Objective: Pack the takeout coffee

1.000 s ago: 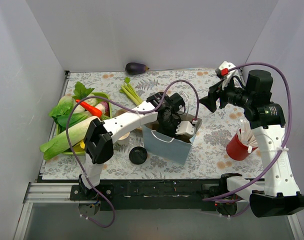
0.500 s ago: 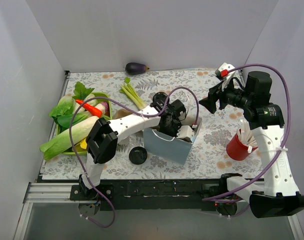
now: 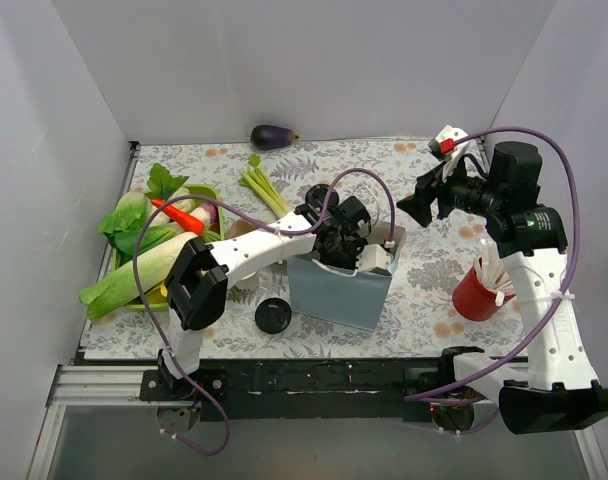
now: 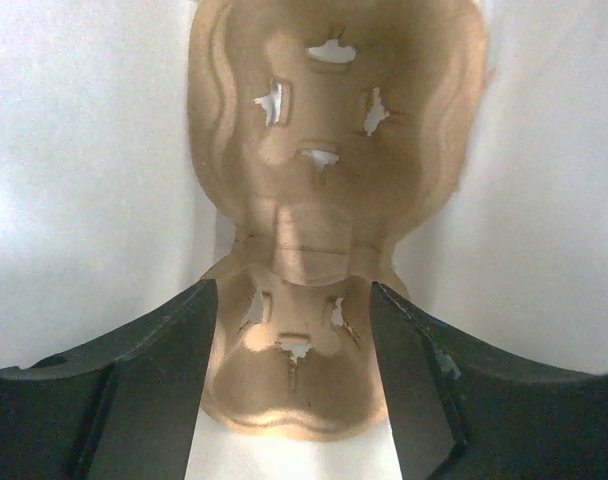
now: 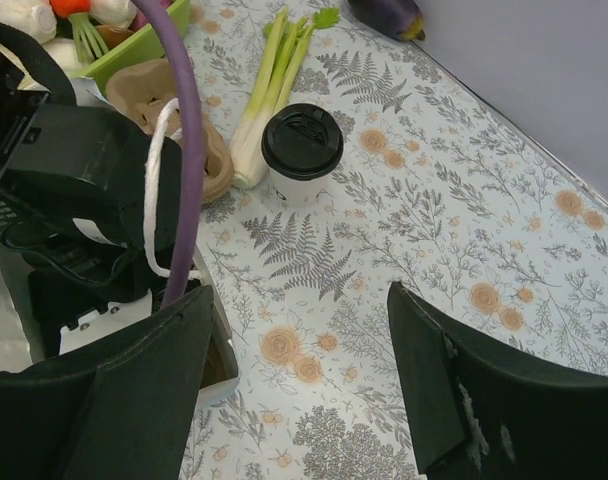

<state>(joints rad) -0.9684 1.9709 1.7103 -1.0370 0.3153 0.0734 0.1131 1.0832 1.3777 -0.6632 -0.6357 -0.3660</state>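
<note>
At the far left of the overhead view a green tray (image 3: 206, 191) heaped with leafy greens and a carrot sits by the table's edge. A bunch of celery stalks (image 3: 262, 187) lies just right of it, and an eggplant (image 3: 273, 136) rests against the back wall. A loose black lid (image 3: 272, 315) lies near the front, just left of a grey-blue paper bag (image 3: 339, 295). A lidless white cup (image 3: 246, 278) shows partly from under the left arm. That arm bends down into the bag's mouth, so its claw cannot be read from above. Only its own wrist camera shows the left gripper (image 4: 291, 300), fingers spread wide and pinching nothing, over a brown pulp cup carrier (image 4: 324, 200) lying on the bag's white inside. From overhead the takeout coffee (image 5: 302, 150) is only a dark spot behind that arm. The right wrist view shows it plainly: upright on the table beside the celery, outside the bag, touched by neither claw. That view also catches another brown pulp piece (image 5: 144, 92) next to the tray. The right gripper (image 3: 412, 207) hangs in the air right of the bag, well apart from the coffee, its fingers wide and empty. Farther right stands a red cup (image 3: 472, 295) holding white sticks. The table (image 3: 434, 250) wears a pale cloth printed with grey ferns and orange blossoms. Plain light walls (image 3: 334, 60) close it in on three sides.
</note>
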